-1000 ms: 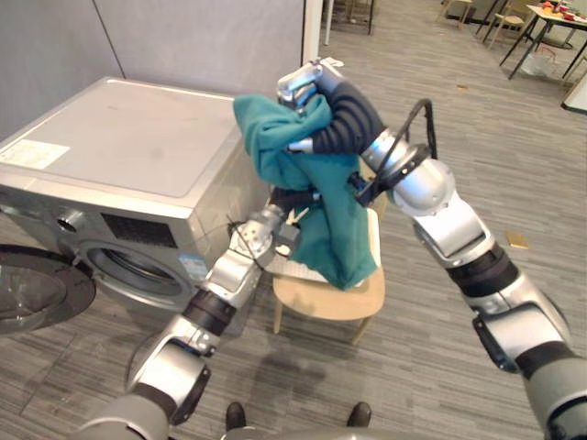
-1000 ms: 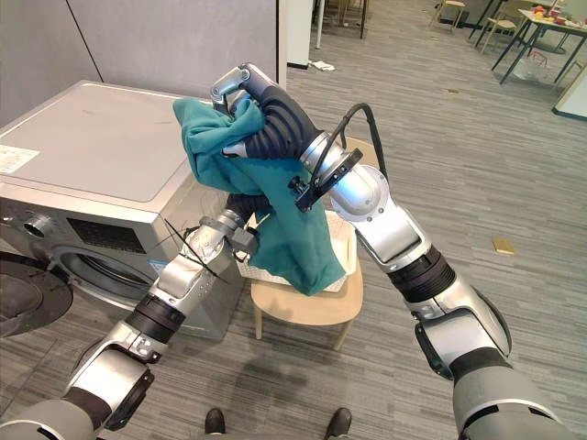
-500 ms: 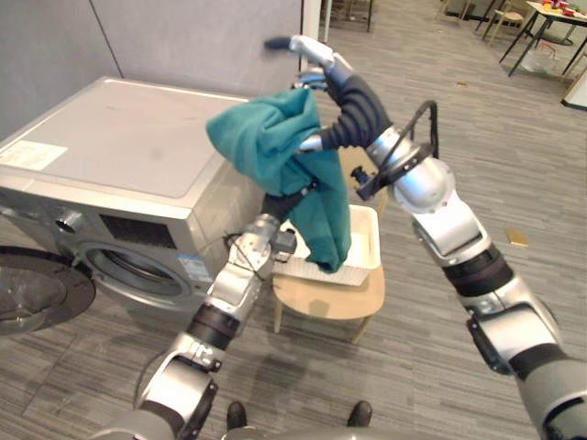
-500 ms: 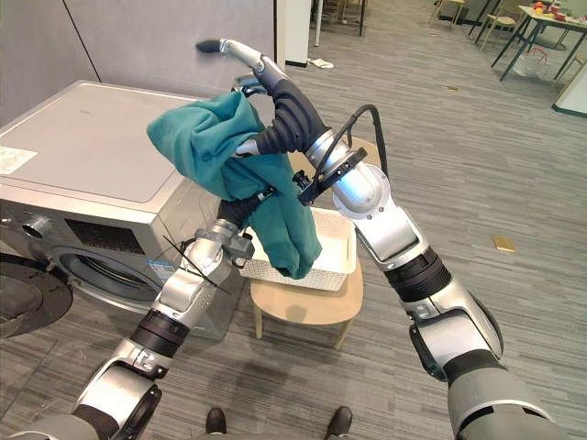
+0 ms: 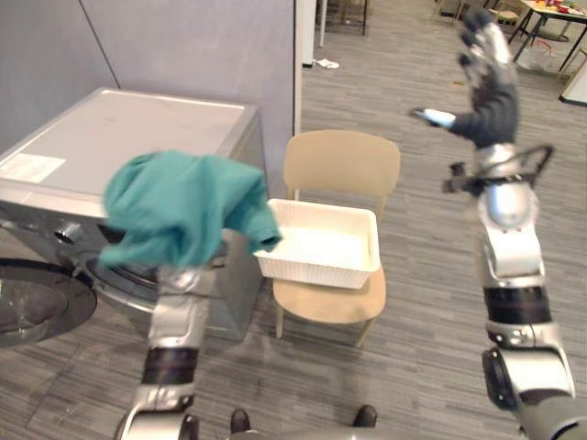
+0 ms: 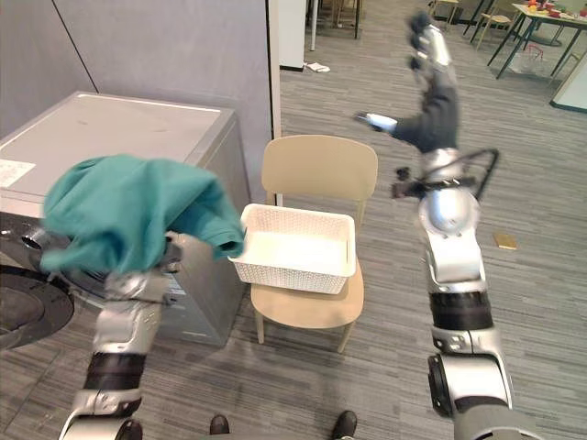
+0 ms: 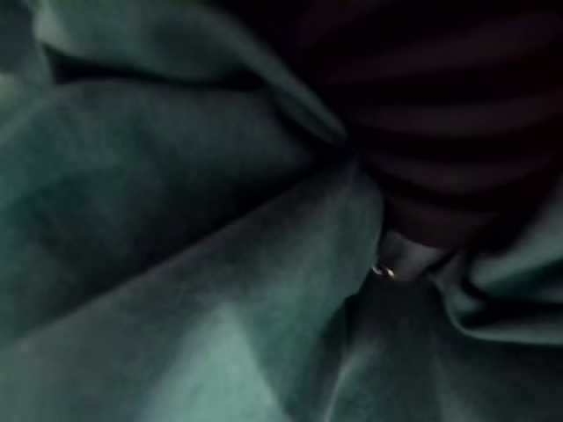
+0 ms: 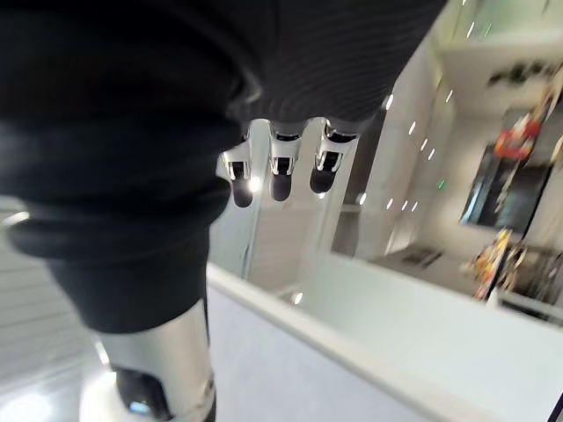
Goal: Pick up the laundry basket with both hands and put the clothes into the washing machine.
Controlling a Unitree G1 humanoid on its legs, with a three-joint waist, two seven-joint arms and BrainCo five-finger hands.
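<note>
Right hand [image 5: 491,94] is held high, fingers spread and empty. Left hand [image 7: 440,176] lies buried under a teal garment [image 5: 179,215] beside the washing machine [image 5: 119,137]; its grip cannot be told.

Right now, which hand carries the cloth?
The left hand: the teal cloth is draped over it beside the washer. The right hand is raised high, open and empty.
</note>
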